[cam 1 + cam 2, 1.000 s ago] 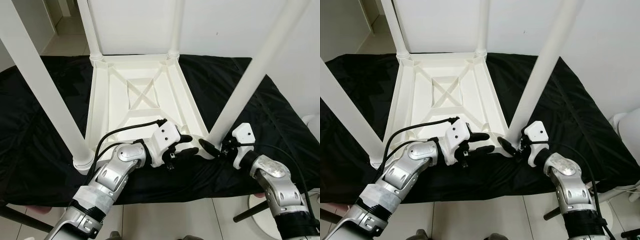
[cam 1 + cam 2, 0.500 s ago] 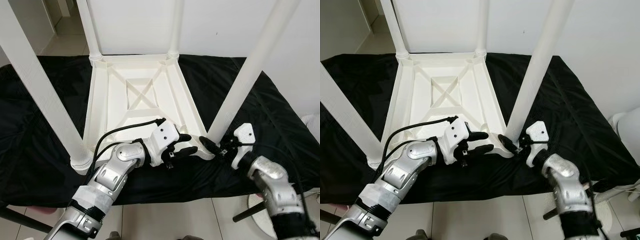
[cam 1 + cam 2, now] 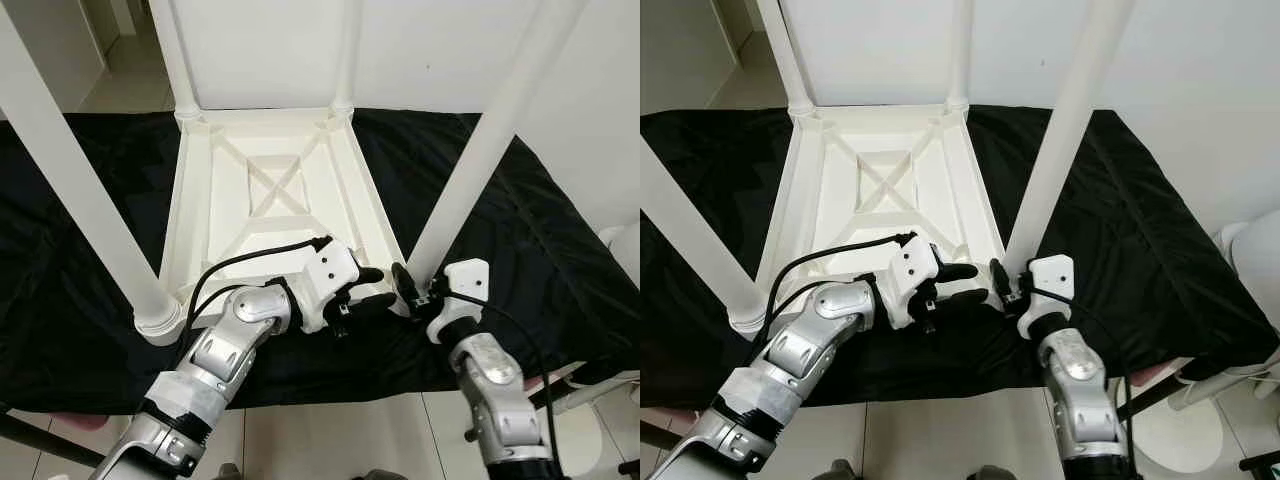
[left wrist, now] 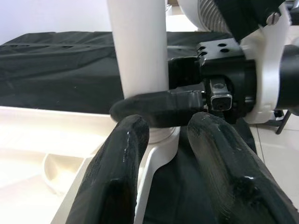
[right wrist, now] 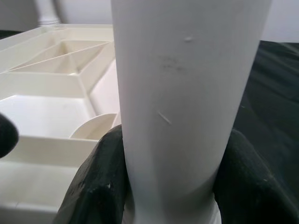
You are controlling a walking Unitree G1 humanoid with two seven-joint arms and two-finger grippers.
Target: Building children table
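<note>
A white children's table [image 3: 270, 190] lies upside down on a black cloth, its legs pointing up. My right gripper [image 3: 410, 285] is shut on the base of the near right leg [image 3: 470, 170], where it meets the corner socket. In the right wrist view both black fingers [image 5: 93, 186] press against that leg [image 5: 187, 93]. My left gripper [image 3: 372, 288] is open just left of that corner, over the table's near rail. Nothing lies between its fingers [image 4: 126, 140], and the right gripper's finger crosses just beyond them.
The near left leg [image 3: 90, 200] and two far legs [image 3: 172, 50] stand upright. The black cloth [image 3: 520, 230] covers the work surface up to a white wall. Tiled floor shows below the near edge. A white rounded object [image 3: 625, 240] stands at the right.
My right arm has swung inward to the left, bringing its gripper round the base of the near right leg. The left arm has stayed put. The camera shifted slightly.
</note>
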